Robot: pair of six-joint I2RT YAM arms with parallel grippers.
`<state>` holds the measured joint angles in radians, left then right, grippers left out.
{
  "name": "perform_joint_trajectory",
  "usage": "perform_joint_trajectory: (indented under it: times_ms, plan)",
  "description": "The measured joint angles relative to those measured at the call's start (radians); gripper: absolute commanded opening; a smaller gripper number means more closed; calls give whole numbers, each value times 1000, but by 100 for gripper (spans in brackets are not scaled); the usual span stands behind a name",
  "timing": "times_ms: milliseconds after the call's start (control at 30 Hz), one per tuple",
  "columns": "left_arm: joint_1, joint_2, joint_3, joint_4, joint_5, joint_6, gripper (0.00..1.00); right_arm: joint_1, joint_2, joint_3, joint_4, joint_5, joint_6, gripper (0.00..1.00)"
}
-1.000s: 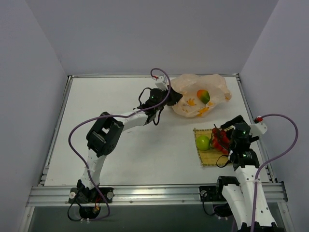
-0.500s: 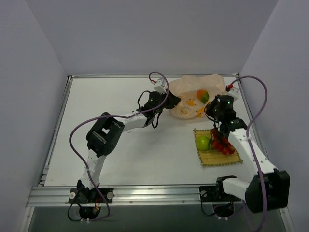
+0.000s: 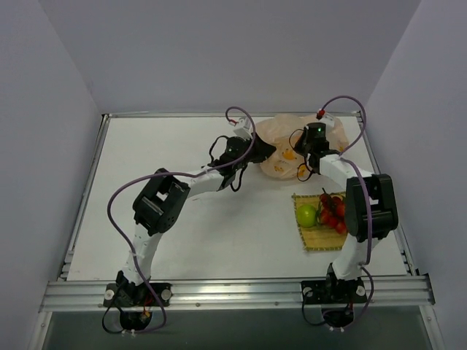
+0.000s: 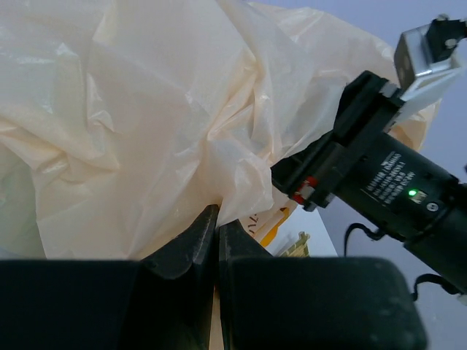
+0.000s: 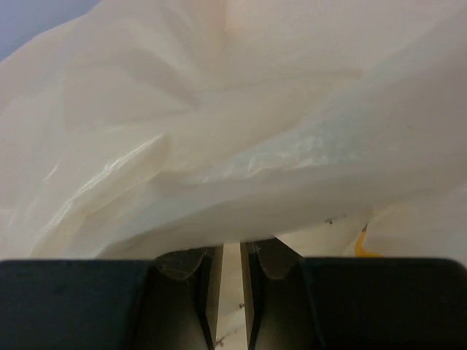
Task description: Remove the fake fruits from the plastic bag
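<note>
The right claw [image 5: 231,255] has left the mat [image 3: 321,240] and swung over to the bag [image 4: 146,109]. A green fruit [image 3: 306,215] and red fruits [image 3: 336,215] now lie on the mat well behind it. Its fingers are nearly pressed together, with the film draped just ahead of their tips; whether they caught any of it I cannot tell. Opposite it, the left claw [image 4: 217,219] is pinching a fold of the bag's edge. Any fruit left inside is hidden, so the next reach probably goes into the mouth.

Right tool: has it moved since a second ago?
Yes. The right tool swung from the square woven yellow mat toward the far edge, reaching the translucent cream-peach plastic bag.
</note>
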<state>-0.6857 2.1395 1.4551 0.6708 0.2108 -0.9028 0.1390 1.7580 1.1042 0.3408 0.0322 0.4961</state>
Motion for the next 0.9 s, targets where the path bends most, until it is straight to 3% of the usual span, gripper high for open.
perform_joint_trajectory:
  times_ms: [200,433,633,733,900]
  plan:
    - [1,16,42,-3,10,-7,2,0,109,61,23,114,22,22]
    - [0,37,90,-10,28,-6,2,-6,193,147,29,239,51,65]
    - [0,65,95,-23,40,-6,2,-21,280,245,32,289,75,86]
    - [0,74,97,-37,48,-6,2,-39,322,306,34,295,91,92]
    - [0,102,128,-46,59,-3,2,-63,429,443,33,305,115,93]
